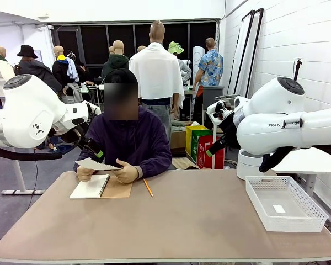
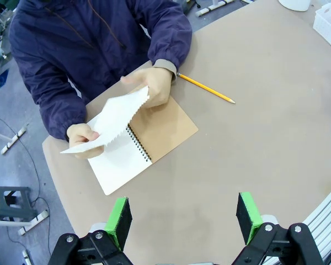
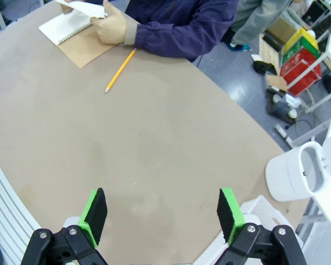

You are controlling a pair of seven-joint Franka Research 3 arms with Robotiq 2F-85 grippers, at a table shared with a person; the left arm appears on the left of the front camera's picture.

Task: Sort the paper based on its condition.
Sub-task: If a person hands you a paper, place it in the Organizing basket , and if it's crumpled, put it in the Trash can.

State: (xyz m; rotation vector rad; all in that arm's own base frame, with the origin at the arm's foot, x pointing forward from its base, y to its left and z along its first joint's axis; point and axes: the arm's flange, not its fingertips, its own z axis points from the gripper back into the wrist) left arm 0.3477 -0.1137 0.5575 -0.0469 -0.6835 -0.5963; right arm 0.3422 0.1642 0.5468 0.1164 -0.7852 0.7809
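The person holds a loose white sheet of paper (image 2: 111,122) in both hands above an open spiral notebook (image 2: 124,163); its ragged hole edge faces the binding. In the front view the paper (image 1: 95,164) hangs just over the notebook (image 1: 91,186) at the table's far left. It shows at the top left of the right wrist view as paper (image 3: 84,8). My left gripper (image 2: 183,218) is open, high above the table, near the notebook, with nothing between its pads. My right gripper (image 3: 163,214) is open and empty above bare table, far from the paper.
A yellow pencil (image 1: 148,187) lies right of the notebook's brown cover (image 1: 117,189). A white mesh basket (image 1: 306,212) with a small white slip (image 1: 278,208) inside stands at the table's right side. A white cylinder (image 3: 289,174) stands near the table's far right corner.
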